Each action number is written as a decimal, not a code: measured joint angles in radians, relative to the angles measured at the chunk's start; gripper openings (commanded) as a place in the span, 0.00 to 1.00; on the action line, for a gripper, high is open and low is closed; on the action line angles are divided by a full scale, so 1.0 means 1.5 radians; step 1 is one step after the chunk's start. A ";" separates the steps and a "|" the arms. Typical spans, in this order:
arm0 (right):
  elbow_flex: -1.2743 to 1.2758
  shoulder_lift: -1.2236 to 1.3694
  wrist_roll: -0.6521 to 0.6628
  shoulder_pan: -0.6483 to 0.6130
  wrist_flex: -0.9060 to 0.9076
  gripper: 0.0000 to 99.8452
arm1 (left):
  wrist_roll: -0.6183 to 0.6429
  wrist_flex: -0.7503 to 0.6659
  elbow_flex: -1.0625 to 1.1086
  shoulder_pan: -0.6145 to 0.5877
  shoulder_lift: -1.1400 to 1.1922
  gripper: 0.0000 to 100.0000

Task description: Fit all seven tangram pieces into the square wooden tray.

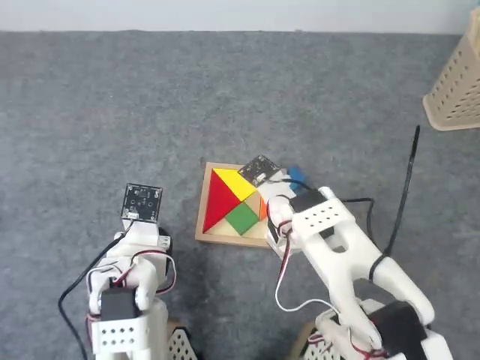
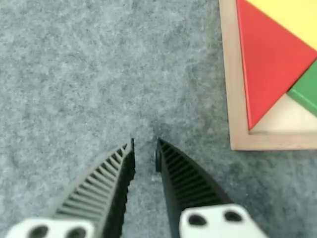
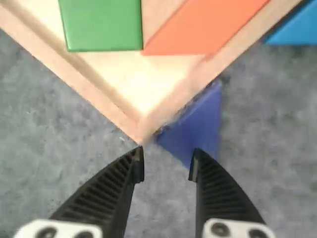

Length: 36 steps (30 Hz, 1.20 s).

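Note:
The square wooden tray (image 1: 201, 225) lies on grey carpet and holds a red triangle (image 1: 217, 201), a yellow triangle (image 1: 236, 184), a green square (image 1: 241, 217) and an orange piece (image 3: 203, 27). A light blue piece (image 1: 298, 176) lies outside the tray's far right side. A dark blue triangle (image 3: 195, 124) rests on the carpet against the tray's corner (image 3: 143, 124). My right gripper (image 3: 166, 161) is open just above that corner, one finger beside the dark blue triangle. My left gripper (image 2: 144, 148) stands narrowly open over bare carpet left of the tray (image 2: 237, 129), holding nothing.
A beige perforated basket (image 1: 457, 82) stands at the far right edge. A black cable (image 1: 405, 187) rises beside the right arm. Open carpet stretches behind and to the left of the tray.

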 measured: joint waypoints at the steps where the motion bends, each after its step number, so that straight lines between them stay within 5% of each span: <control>1: 0.000 0.000 0.000 0.000 -0.004 0.16 | 0.000 0.000 0.000 0.000 0.000 0.07; 12: -0.048 0.104 0.006 0.074 -0.037 0.16 | 0.000 0.000 0.000 0.000 0.000 0.07; 21: -0.091 0.147 0.205 0.258 0.005 0.16 | 0.000 0.000 0.000 0.000 0.000 0.07; 27: -0.144 0.150 0.225 0.288 0.023 0.16 | 0.000 0.000 0.000 0.000 0.000 0.07; 32: -0.225 0.150 0.122 0.275 0.088 0.16 | 0.000 0.000 0.000 0.000 0.000 0.07; 36: -0.245 0.164 -0.072 0.251 0.118 0.16 | 0.000 0.000 0.000 0.000 0.000 0.07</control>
